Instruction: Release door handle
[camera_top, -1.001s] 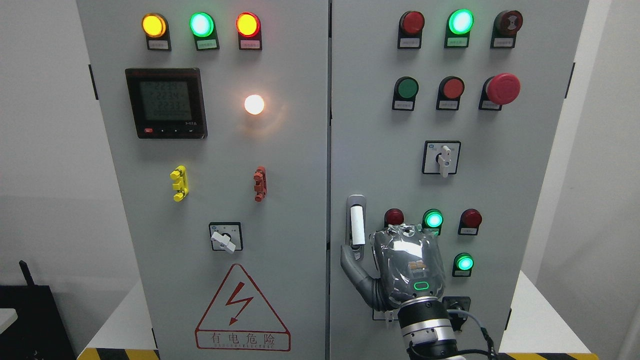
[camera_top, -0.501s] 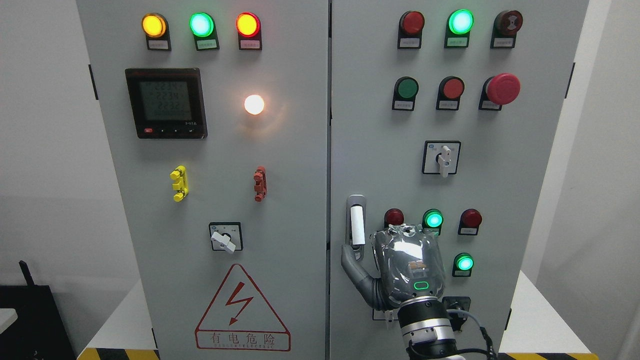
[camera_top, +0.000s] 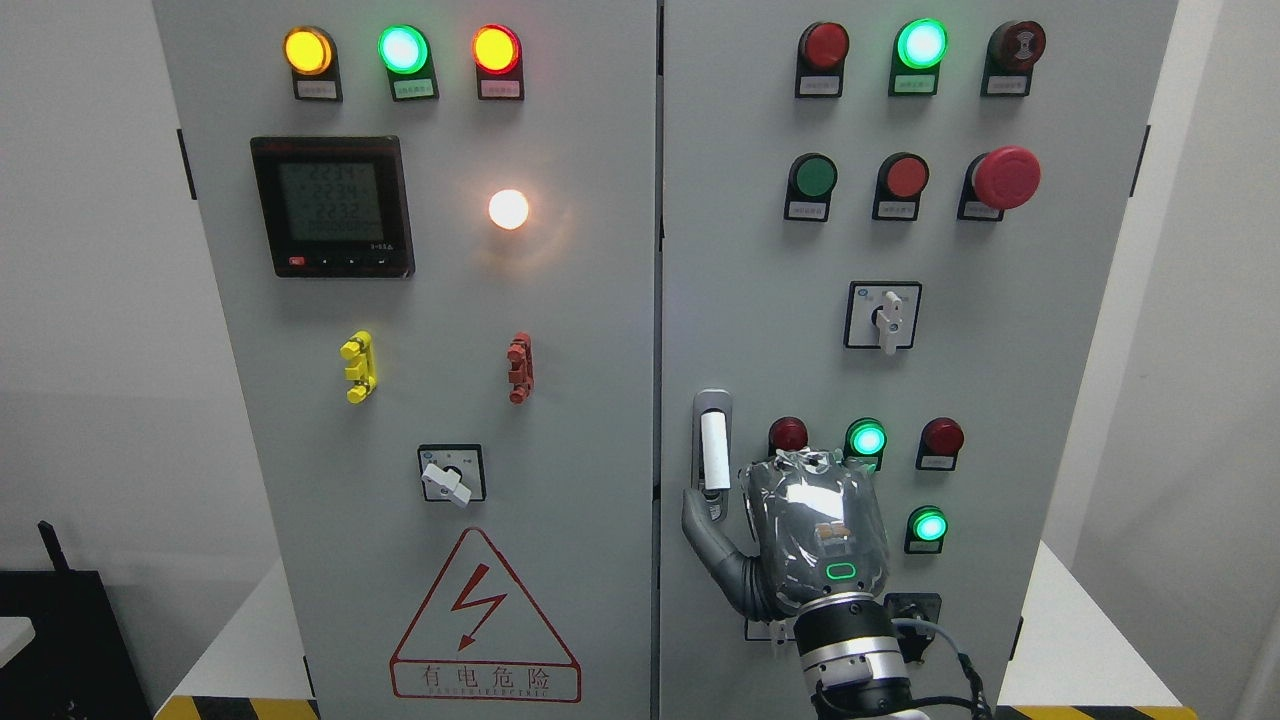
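One hand (camera_top: 800, 535) works here — the right, thumb hooked under the handle (camera_top: 714, 452), fingers hidden, so its grip is unclear; letting go calls for drawing straight back.

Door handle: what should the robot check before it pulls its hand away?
1. Door handle sits upright in its frame: ok.
2. Robot hand free of the handle: cannot tell; the thumb reaches up to the handle's bottom end, the other fingers are hidden behind the hand's back.
3. Right door shut against the left door: ok, only a thin seam shows.
4. Lit green buttons just beside the hand: not ok, easy to bump.
5. Left arm out of the way: ok, not in view.
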